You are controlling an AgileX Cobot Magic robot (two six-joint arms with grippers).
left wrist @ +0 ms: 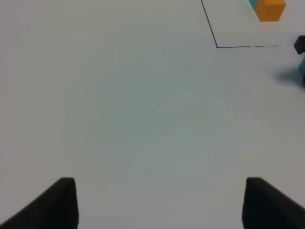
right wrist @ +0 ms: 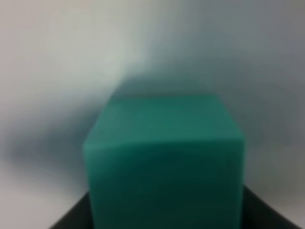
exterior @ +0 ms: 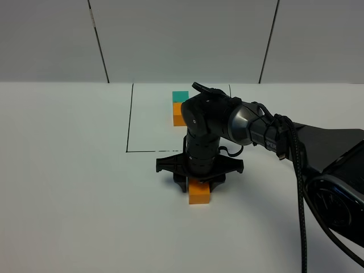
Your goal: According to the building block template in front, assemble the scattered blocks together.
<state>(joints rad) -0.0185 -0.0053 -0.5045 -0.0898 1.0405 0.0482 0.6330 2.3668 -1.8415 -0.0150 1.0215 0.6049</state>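
So on the left side the left hand (left wrist: 159,202) is just parked over bare tabletop (exterior: 68,170), fingers apart with nothing between them, well away from everything. Middle of the scene: the right hand (exterior: 199,183) points straight down over the orange block (exterior: 199,192), which sits just in front of the outlined box. Its wrist view is filled by the teal block (right wrist: 164,162) between the fingers, but I can't tell if it's gripped or already let go. The template (exterior: 180,108) lies straight behind, teal end farther back, so the right arm is clearly nearer.
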